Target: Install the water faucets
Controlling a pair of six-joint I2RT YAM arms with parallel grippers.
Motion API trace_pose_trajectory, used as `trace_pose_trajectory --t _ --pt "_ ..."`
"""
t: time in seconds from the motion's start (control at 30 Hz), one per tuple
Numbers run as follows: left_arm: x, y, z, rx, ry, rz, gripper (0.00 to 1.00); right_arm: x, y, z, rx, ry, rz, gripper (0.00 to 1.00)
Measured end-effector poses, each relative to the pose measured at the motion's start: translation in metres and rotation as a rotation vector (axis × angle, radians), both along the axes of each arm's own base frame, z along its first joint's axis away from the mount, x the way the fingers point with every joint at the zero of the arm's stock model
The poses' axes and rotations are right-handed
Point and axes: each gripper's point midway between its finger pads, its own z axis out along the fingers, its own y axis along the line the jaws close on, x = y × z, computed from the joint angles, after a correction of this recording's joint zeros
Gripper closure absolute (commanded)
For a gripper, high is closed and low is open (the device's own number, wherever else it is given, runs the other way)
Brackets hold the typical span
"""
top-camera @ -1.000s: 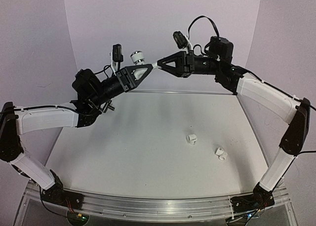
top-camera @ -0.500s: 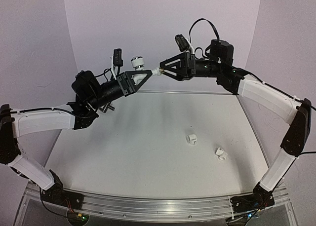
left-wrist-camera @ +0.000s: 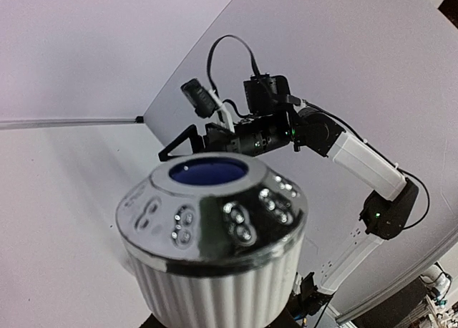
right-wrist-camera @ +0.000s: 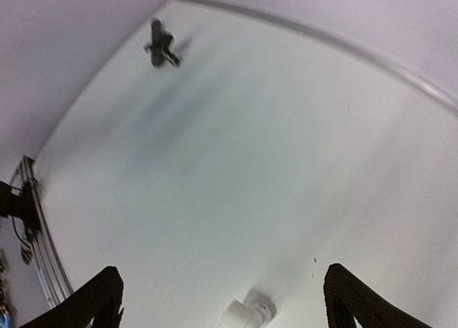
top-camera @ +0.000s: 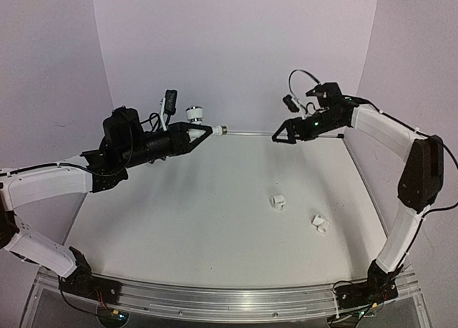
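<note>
left end effector point(top-camera: 209, 130): raised, clamped | right end effector point(top-camera: 276, 137): raised, fingers wide apart

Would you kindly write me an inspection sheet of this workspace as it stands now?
Surface: white table, no spills seen.
Job's things: white plastic tap with round ribbed knob, held aloft; two short white tubular fittings, lying apart on the table.
Clutter: small dark metal crank-shaped bar, blurred, near a table corner.
Grippers: left gripper shut on the tap; right gripper open, empty.
Cables: black cable loop above the right wrist, off the table.
Surroundings: plain pale walls; metal rail along the table's front edge, wired equipment beyond it.
</note>
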Motion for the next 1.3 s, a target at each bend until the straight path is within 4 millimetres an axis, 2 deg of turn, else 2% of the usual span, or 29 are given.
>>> trace_pose_trajectory --t 0.07,0.13,0.2,0.23,0.4,0.53,0.63,0.7,0.87,1.03,1.3 --pt "0.002 0.001 -0.011 0.023 0.024 0.015 1.00 -0.009 -0.007 -0.050 -0.137 0.092 -0.002 0.07" --pt "0.004 0.002 -0.018 0.039 0.041 0.027 1.00 -0.024 -0.017 -0.085 -0.256 0.157 0.005 0.07" --pt "0.004 0.003 -0.022 0.048 0.050 0.031 1.00 -0.043 -0.023 -0.109 -0.366 0.198 0.046 0.06" --pt "0.004 0.003 -0.023 0.051 0.052 0.032 1.00 -0.052 -0.024 -0.114 -0.409 0.202 0.079 0.05" --pt "0.004 0.003 -0.027 0.057 0.057 0.032 1.00 -0.084 -0.012 -0.121 -0.576 0.112 0.318 0.04" --pt "0.004 0.003 -0.028 0.058 0.059 0.027 1.00 -0.094 0.005 -0.113 -0.684 -0.034 0.499 0.07" --pt "0.003 0.003 -0.030 0.064 0.068 0.024 1.00 -0.093 0.017 -0.115 -0.753 -0.124 0.608 0.10" --pt "0.001 0.005 -0.030 0.071 0.075 0.025 1.00 -0.092 0.019 -0.126 -0.796 -0.148 0.673 0.11" --pt "-0.006 0.015 -0.015 0.053 0.058 0.039 1.00 -0.088 0.009 -0.155 -0.903 -0.152 0.783 0.13" --pt "-0.012 0.026 0.005 0.017 0.024 0.056 1.00 -0.083 0.004 -0.164 -0.953 -0.177 0.832 0.14" --pt "-0.013 0.026 0.003 0.022 0.029 0.057 1.00 -0.080 0.002 -0.190 -0.998 -0.170 0.886 0.20"
